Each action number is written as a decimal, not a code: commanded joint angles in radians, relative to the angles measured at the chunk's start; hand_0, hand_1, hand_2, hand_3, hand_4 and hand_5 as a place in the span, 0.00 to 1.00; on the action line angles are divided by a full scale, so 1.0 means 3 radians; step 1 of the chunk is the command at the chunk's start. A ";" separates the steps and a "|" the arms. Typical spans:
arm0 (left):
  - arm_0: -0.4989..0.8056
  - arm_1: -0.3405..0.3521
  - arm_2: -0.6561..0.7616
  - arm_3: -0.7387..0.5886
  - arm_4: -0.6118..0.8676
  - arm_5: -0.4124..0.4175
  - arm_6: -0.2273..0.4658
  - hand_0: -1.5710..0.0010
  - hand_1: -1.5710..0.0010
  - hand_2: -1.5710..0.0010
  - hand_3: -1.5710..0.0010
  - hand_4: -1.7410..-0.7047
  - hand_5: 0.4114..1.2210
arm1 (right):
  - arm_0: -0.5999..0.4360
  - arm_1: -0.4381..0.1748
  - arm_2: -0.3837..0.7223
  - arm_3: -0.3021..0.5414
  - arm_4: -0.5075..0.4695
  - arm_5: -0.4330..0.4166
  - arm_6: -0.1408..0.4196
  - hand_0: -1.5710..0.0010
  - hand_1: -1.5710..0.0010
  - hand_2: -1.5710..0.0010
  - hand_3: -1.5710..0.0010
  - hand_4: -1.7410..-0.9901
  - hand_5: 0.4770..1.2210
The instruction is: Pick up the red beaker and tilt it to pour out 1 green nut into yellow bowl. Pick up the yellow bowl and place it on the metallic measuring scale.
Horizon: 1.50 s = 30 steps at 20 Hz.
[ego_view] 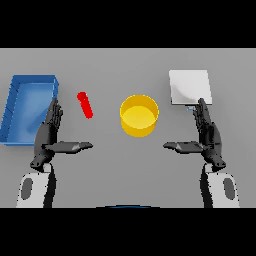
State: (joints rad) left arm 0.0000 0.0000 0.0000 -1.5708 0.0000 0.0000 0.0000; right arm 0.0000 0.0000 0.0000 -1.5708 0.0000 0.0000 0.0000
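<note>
both dark hands, left hand (pixel 48 136) and right hand (pixel 206 135), sit relaxed with fingers straight and hold nothing, flanking the round yellow plastic bowl (pixel 139 116), with the slim red beaker (pixel 85 105) left of it and the flat metallic measuring scale (pixel 189 87) up right, so looks like nothing's started.

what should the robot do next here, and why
Probably move the left hand forward and inward to the red beaker. Both hands are open and hold nothing, the beaker stands just ahead of that hand, and the yellow bowl shows no green nut inside. The right hand can wait.
</note>
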 commanded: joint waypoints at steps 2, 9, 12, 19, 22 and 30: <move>-0.0018 0.0012 0.0015 0.0014 0.0011 0.0000 0.0009 1.00 1.00 1.00 1.00 0.62 0.26 | 0.0002 -0.0010 -0.0008 -0.0001 -0.0009 0.0003 -0.0001 1.00 1.00 1.00 1.00 0.82 0.25; 0.0212 0.0138 -0.0210 -0.0254 -0.0341 0.0022 -0.0119 1.00 1.00 1.00 1.00 0.62 0.26 | 0.0287 -0.0183 0.0360 -0.0292 0.0722 -0.0136 -0.0477 1.00 1.00 1.00 1.00 0.82 0.25; 0.0305 0.0175 -0.0267 -0.0361 -0.0430 0.0033 -0.0020 1.00 1.00 1.00 1.00 0.62 0.25 | 0.0353 -0.0189 0.0443 -0.0359 0.0882 -0.0183 -0.0452 1.00 1.00 1.00 1.00 0.83 0.25; -0.0038 0.0123 -0.0290 0.0082 -0.0604 0.0119 -0.0049 1.00 1.00 1.00 1.00 0.60 0.27 | 0.0383 -0.0214 0.0404 -0.0446 0.0813 -0.0152 -0.0374 1.00 1.00 1.00 1.00 0.80 0.23; -0.0340 0.0123 -0.0191 0.0462 -0.0607 0.0169 -0.0150 1.00 1.00 1.00 1.00 0.57 0.28 | 0.0377 -0.0193 0.0369 -0.0442 0.0689 -0.0098 -0.0395 1.00 1.00 1.00 1.00 0.74 0.24; -0.1039 0.0107 0.0048 0.1374 -0.0573 0.0267 -0.0393 1.00 1.00 1.00 1.00 0.54 0.28 | 0.0331 -0.0189 0.0343 -0.0381 0.0672 -0.0104 -0.0411 1.00 1.00 1.00 1.00 0.67 0.26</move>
State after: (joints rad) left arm -0.3126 0.0322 0.0145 -1.1589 -0.1717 0.0802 -0.1144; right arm 0.0989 -0.0565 0.1029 -1.6852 0.2017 -0.0313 -0.1219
